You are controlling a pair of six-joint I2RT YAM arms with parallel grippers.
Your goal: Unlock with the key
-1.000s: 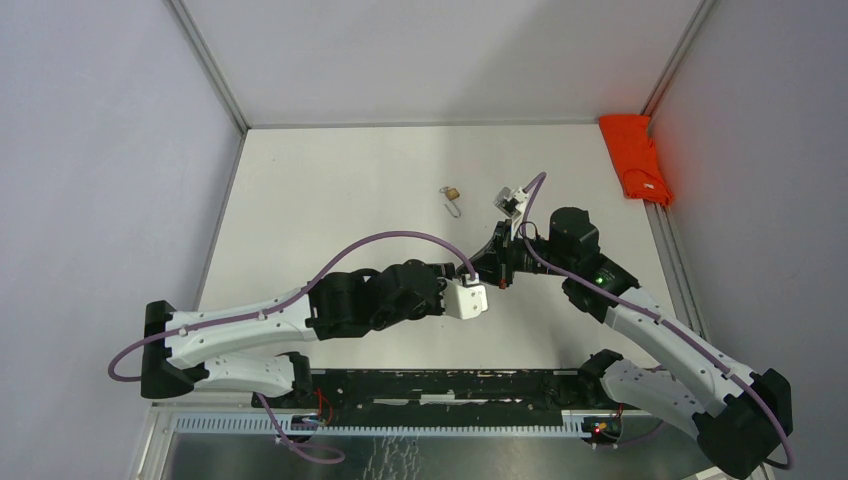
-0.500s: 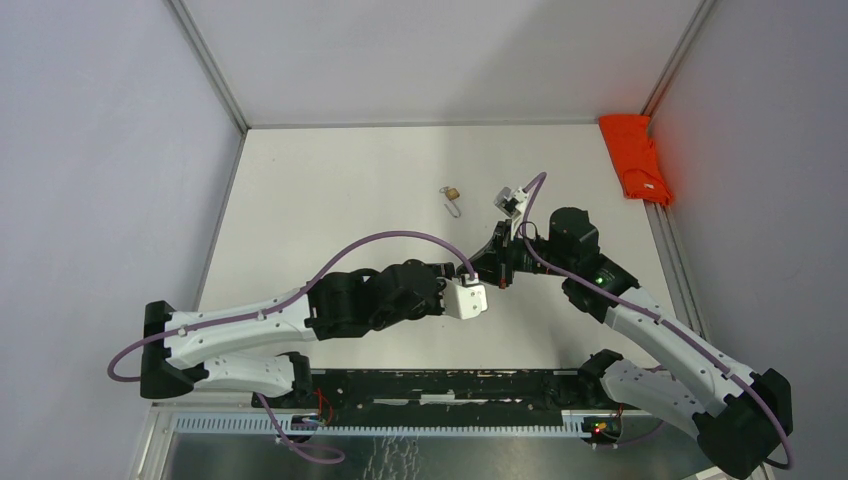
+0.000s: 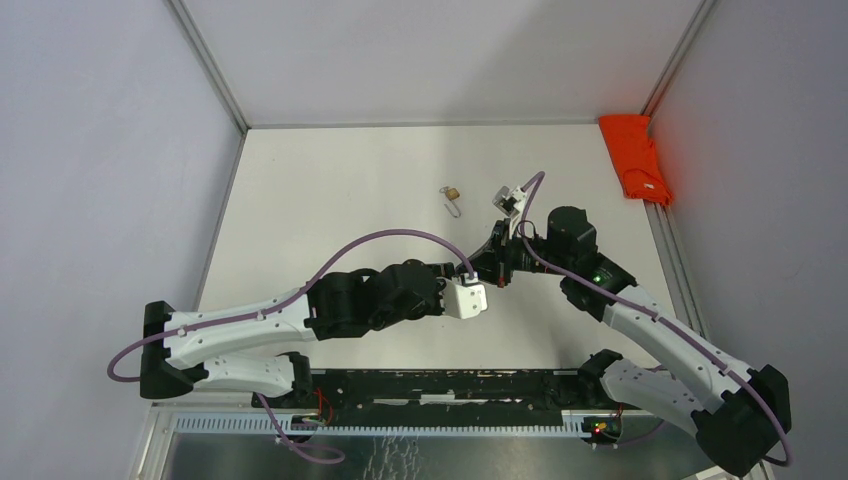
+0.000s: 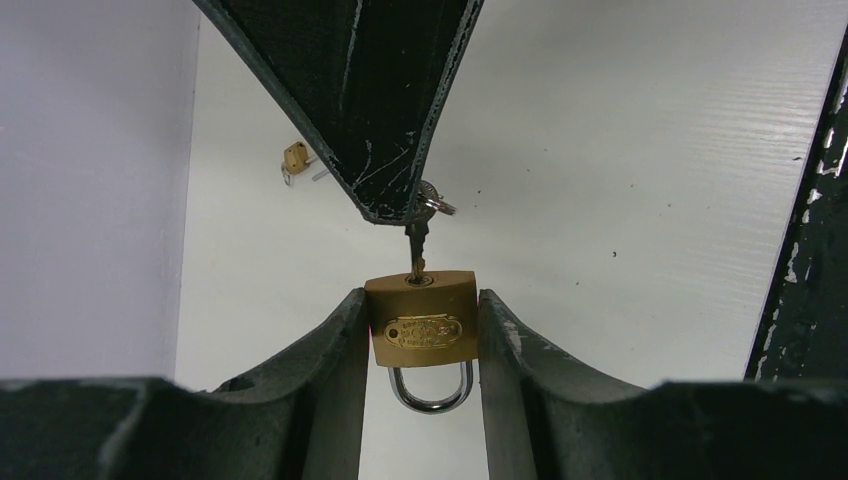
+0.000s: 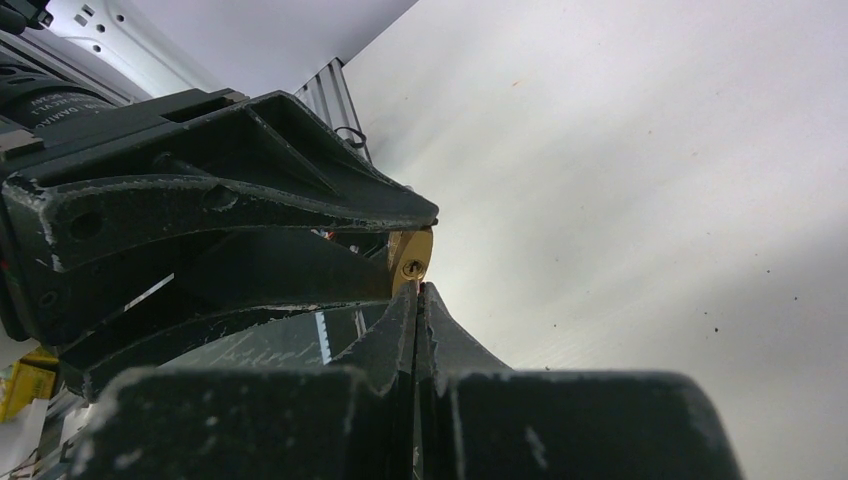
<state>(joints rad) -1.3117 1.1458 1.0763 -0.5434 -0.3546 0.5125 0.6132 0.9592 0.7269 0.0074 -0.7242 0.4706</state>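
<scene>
A brass padlock (image 4: 420, 325) with a steel shackle pointing toward the camera is clamped between the two fingers of my left gripper (image 4: 420, 302), keyhole facing away. My right gripper (image 4: 392, 200) comes in from the right, nearly level, shut on a small key (image 4: 416, 245) whose tip sits at the keyhole. In the right wrist view the right gripper (image 5: 420, 292) has its jaws pressed together, the key hidden between them, and the padlock's keyhole face (image 5: 411, 264) lies just beyond the tips. From above, both grippers meet at mid-table (image 3: 493, 275).
A second small padlock (image 3: 452, 193) with its key lies on the table behind the grippers, also in the left wrist view (image 4: 295, 157). An orange cloth (image 3: 635, 158) lies at the far right edge. Grey walls enclose the table.
</scene>
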